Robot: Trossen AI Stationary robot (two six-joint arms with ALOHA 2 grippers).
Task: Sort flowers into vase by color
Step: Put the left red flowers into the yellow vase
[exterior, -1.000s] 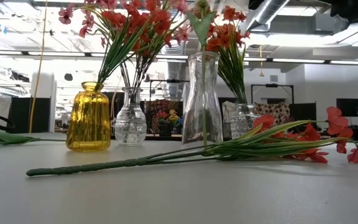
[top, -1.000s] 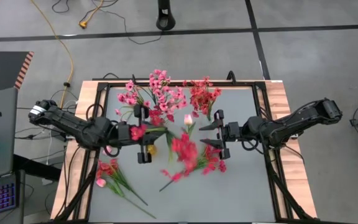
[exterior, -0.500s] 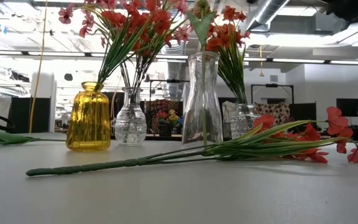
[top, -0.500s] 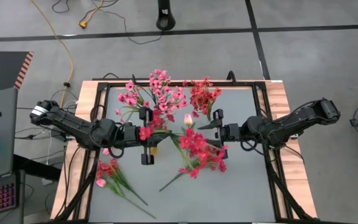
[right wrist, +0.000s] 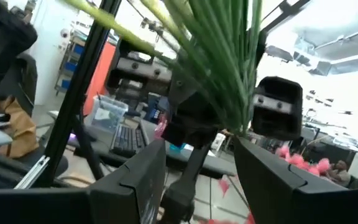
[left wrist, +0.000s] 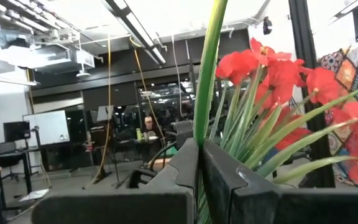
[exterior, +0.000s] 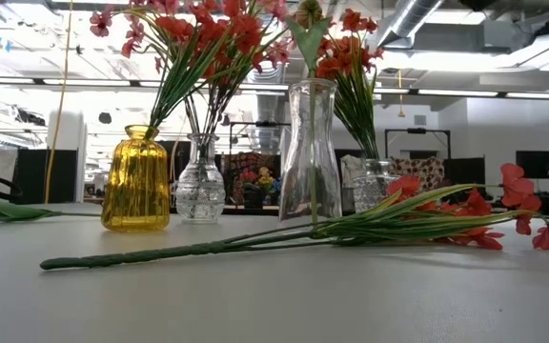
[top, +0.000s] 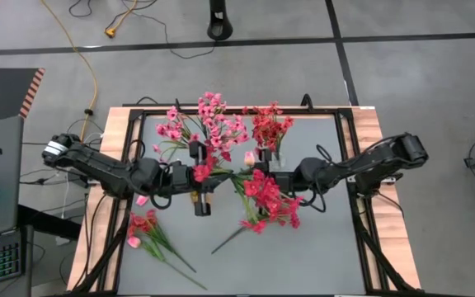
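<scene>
My left gripper [top: 211,175] hovers over the table's middle, shut on a red-blossomed sprig [left wrist: 272,74] whose green leaves [top: 231,174] reach toward my right gripper [top: 259,176]. That one is open, and in the right wrist view its fingers [right wrist: 132,180] stand on either side of those leaves [right wrist: 229,68]. I cannot see it touching them. Another red sprig [exterior: 255,244] lies flat on the table, blossoms toward the right. Pink sprigs [top: 209,124] and red sprigs [top: 270,128] stand in vases at the far side. The low view shows neither gripper. My left gripper pinches the sprig's thin green stem [left wrist: 204,115] between its two fingers, which lie across it. The fingers come in level from the table's left. The sprig is lifted clear of the table, with its red blossoms just past the fingers and its leaves pointing toward the table's right.
A yellow vase [exterior: 136,181], a small clear vase [exterior: 200,186], a tall clear vase [exterior: 310,157] and another clear vase [exterior: 375,181] stand in a row behind the lying sprig. A loose pink-and-red sprig [top: 148,233] lies near the left front corner. A black frame rims the table [top: 349,124].
My right gripper has moved toward the table's left, closing in on my left gripper until its open fingers flank the held sprig's leaves. My left gripper has shifted a little toward the right with the sprig. The sprig lying on the table has stayed put.
</scene>
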